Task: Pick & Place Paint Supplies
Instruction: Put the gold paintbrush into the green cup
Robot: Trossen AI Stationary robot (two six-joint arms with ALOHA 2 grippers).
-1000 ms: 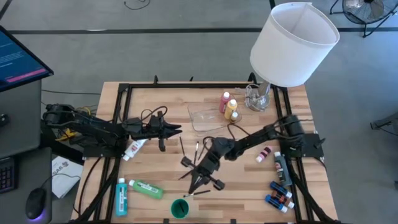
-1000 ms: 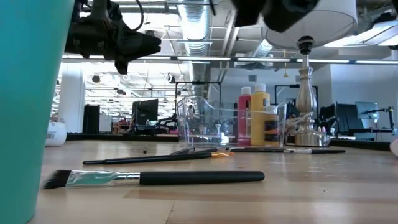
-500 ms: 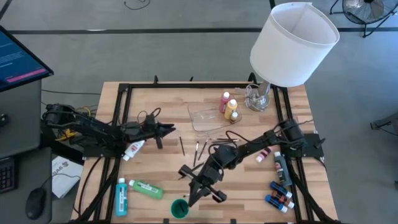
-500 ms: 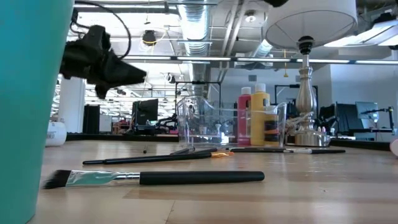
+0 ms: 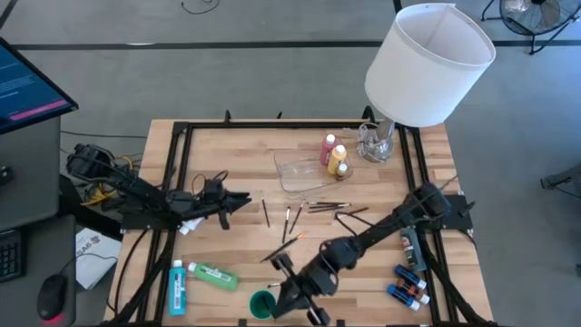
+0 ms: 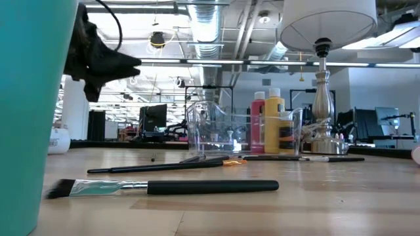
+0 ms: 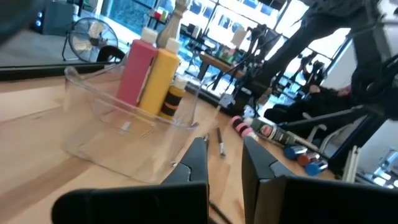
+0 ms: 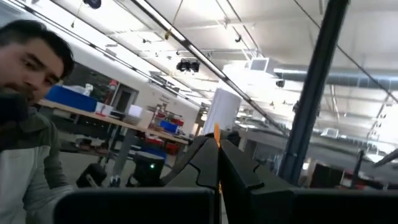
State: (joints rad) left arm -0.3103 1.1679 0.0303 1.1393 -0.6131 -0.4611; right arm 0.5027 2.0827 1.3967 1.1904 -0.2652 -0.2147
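A pink bottle [image 5: 327, 148] and a yellow bottle [image 5: 339, 158] stand in the clear tray [image 5: 300, 173]; a green bottle [image 5: 214, 275] lies apart.

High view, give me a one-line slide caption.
Both arms over a table strewn with brushes and paint bottles; right gripper beside a green cup.

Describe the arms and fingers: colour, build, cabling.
Both arms are black, jointed segments with loose black cables looping alongside. The left gripper and right gripper each end in two dark, tapered, wedge-shaped fingers. No markings are legible.
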